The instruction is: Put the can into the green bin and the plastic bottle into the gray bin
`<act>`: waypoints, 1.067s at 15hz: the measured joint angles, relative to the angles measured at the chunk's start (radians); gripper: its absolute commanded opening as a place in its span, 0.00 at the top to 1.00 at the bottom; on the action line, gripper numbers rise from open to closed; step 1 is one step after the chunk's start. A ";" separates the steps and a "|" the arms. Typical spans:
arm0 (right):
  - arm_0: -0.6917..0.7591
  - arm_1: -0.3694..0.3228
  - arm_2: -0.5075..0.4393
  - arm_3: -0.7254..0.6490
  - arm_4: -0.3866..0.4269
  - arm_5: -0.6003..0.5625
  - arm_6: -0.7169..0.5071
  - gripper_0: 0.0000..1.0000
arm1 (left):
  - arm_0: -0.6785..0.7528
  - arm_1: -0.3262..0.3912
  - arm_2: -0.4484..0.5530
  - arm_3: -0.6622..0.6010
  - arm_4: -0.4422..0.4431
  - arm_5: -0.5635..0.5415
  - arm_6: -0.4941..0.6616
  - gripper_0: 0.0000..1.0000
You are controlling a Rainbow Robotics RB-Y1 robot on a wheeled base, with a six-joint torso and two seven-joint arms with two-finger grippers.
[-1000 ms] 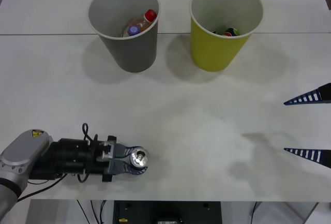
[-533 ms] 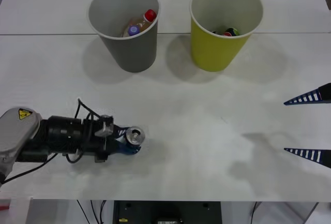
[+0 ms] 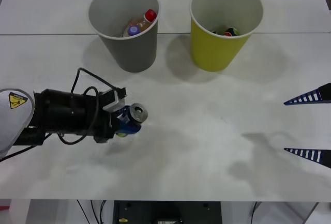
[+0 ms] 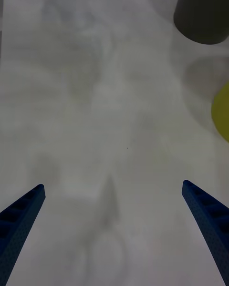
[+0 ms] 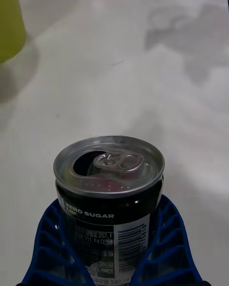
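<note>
**Can clamped in left fingers, lifted over the near-left desk**

White desk [image 3: 207, 146] spread wide across the front view, seam line running behind the two bins, front edge close below the arms. Broad bare stretch between the can and the bins, and more open surface to the right.

Gray bin [image 3: 124, 27] standing upright at the far left-centre, dark outside, lighter rim, with bottles [image 3: 139, 23] showing a red cap and a blue cap inside. Green bin [image 3: 225, 27] upright just to its right, a small gap from it, yellow-green wall, pale inside, dark cans [image 3: 227, 31] low within.

Left gripper [image 3: 126, 121] reaching in from the left edge, arm lying roughly level and pointing right, blue fingers [image 5: 164, 248] clamped around the can's lower body.

Can [image 5: 109, 195] small, upright to slightly tilted, shiny silver top with the pull-tab and an open mouth, black wall printed "ZERO SUGAR"; near-left of the desk, in front of the gray bin and well short of both bins [image 3: 137, 113].

Right gripper [image 3: 310, 125] parked at the right edge, fingers [image 4: 21, 219] spread wide apart, holding nothing.
</note>
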 measured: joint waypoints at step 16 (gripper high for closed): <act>0.000 0.000 0.000 0.000 0.000 0.000 0.000 0.00 | -0.740 -0.282 0.000 0.141 -0.403 -0.362 0.677 1.00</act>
